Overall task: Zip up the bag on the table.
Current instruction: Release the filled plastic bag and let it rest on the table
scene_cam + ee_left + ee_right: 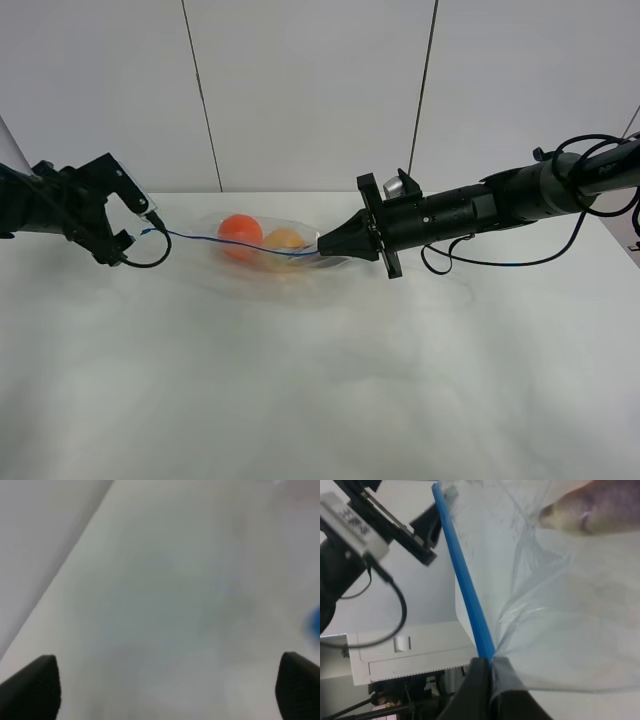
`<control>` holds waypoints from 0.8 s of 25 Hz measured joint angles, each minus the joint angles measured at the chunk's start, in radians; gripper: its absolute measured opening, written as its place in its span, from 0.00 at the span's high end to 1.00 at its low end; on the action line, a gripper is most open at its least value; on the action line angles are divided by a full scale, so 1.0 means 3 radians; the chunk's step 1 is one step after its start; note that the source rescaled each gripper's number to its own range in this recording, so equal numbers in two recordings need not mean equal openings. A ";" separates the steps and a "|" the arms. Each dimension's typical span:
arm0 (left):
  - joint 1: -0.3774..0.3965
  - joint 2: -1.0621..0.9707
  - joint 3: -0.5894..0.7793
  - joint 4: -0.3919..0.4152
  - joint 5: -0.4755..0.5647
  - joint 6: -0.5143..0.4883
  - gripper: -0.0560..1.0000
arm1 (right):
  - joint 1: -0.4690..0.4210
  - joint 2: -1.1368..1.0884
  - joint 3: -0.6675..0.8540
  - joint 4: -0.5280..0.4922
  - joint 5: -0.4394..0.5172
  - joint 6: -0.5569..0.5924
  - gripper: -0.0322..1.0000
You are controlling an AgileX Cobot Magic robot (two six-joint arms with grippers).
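The clear bag (265, 250) lies on the white table (320, 400), with an orange fruit (240, 229) and a yellowish one (285, 240) showing through it. Its blue zipper strip (230, 241) stretches between the two grippers. My right gripper (325, 244) is shut on the strip's right end. The right wrist view shows the strip (465, 587) running into the pinched tips of that gripper (490, 667), with produce (600, 510) behind the plastic. My left gripper (140, 228) is open at the strip's left end. In its wrist view the gripper (165, 690) stands wide, with nothing between its fingers.
A pale wall (310, 90) with dark seams rises just behind the table's far edge. A black cable (150, 255) loops under the left gripper. Another cable (500, 262) hangs below the right arm.
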 joint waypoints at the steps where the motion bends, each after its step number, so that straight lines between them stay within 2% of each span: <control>1: 0.0024 0.0000 0.0000 0.0000 -0.0071 -0.0121 0.01 | 0.0000 0.0000 0.0000 0.0000 0.0003 0.0000 0.97; 8: 0.0194 0.0000 0.0000 0.0000 -0.0379 -0.1025 0.00 | 0.0000 0.0000 0.0000 -0.0003 0.0003 0.0000 0.97; 13: 0.0249 -0.0020 -0.0055 -0.0026 -0.0375 -0.1949 0.00 | 0.0000 0.0000 0.0000 -0.0003 0.0003 0.0000 0.97; 16: 0.0252 -0.0094 -0.0166 -0.0044 -0.0069 -0.2179 0.00 | 0.0000 0.0000 0.0000 0.0001 0.0003 0.0003 0.97; 20: 0.0351 -0.0192 -0.0394 -0.0234 0.0788 -0.2229 0.00 | 0.0000 0.0000 0.0000 0.0007 0.0017 0.0014 0.97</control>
